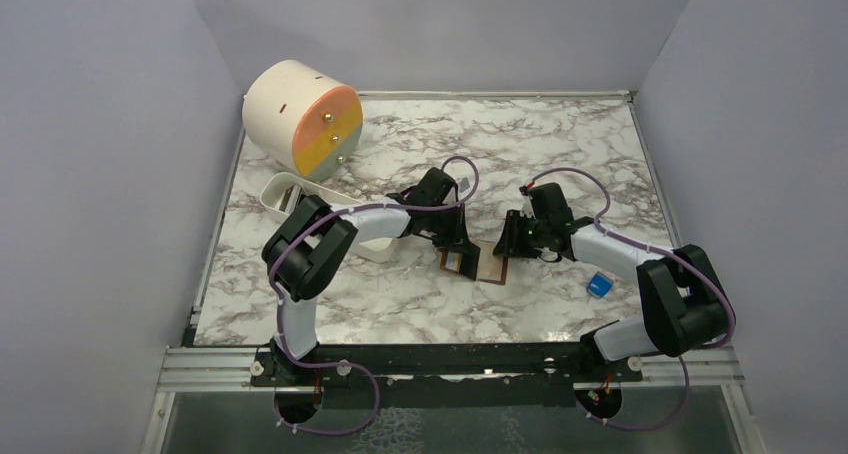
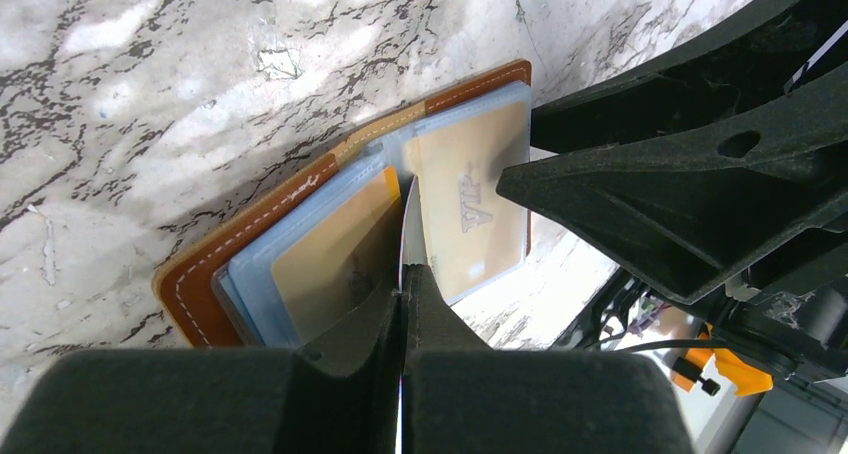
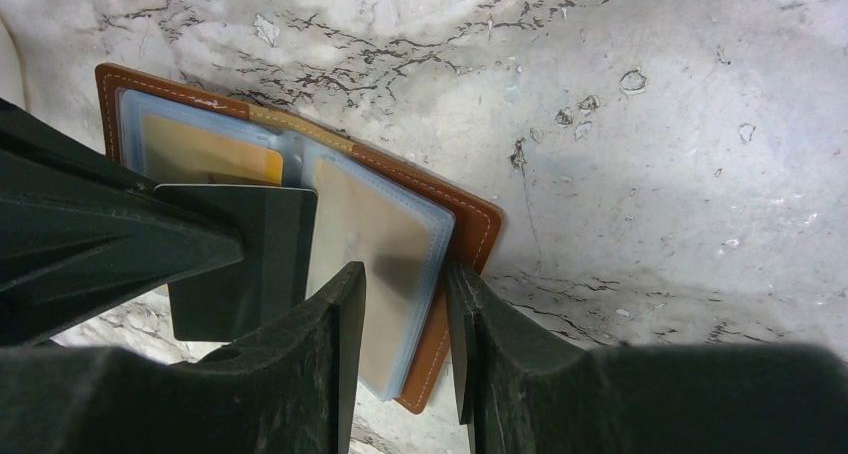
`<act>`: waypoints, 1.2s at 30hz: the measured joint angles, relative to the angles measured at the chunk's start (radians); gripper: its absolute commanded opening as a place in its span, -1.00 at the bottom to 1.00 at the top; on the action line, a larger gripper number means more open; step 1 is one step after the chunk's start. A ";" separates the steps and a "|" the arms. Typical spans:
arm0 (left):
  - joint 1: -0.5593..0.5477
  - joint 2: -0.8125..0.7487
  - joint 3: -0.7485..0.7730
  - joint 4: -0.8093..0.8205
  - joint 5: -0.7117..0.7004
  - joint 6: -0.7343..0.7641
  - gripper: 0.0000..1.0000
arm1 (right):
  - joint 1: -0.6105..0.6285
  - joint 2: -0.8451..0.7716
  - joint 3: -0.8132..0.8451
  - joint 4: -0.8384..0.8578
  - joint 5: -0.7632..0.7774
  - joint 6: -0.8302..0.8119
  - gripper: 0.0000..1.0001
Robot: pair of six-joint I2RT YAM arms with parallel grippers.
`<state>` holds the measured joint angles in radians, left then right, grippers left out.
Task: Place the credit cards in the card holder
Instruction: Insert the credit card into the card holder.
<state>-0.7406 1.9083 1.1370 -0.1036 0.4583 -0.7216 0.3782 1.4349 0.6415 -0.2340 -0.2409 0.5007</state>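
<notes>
Card holder lies open and flat on the marble table, about midway between the left and right edges and somewhat toward the near edge. Brown cover down, pale blue pockets up.

An orange-yellow card sits inside a pocket on the left-arm side. The pocket on the other side shows a tan face behind its clear film.

Left gripper: fingers pressed together on a dark card, which is seen edge-on from the left wrist. The card stands over the fold of the holder and overlaps the pocket with the orange-yellow card. Cannot tell whether its leading edge is inside a pocket or only resting on top.

Right gripper: jaws partly apart, set down at the holder's right-hand border. One finger is over the pocket film, the other just outside the brown cover. It looks like a straddle rather than a clamp, but contact is unclear from this angle.

Elsewhere on the table:
- White tray near the left edge, partly under the left arm.
- Cream drum with an orange and yellow face in the far left corner.
- Small blue block toward the right edge, near the right arm.
</notes>
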 measured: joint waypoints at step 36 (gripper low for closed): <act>0.039 0.027 -0.126 0.307 0.100 -0.093 -1.00 | -0.007 0.003 -0.012 0.023 -0.015 0.013 -0.29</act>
<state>-0.7017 1.9358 1.0107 0.2035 0.5583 -0.8143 0.3710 1.4380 0.6292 -0.2115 -0.2562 0.5140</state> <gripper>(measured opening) 0.010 0.358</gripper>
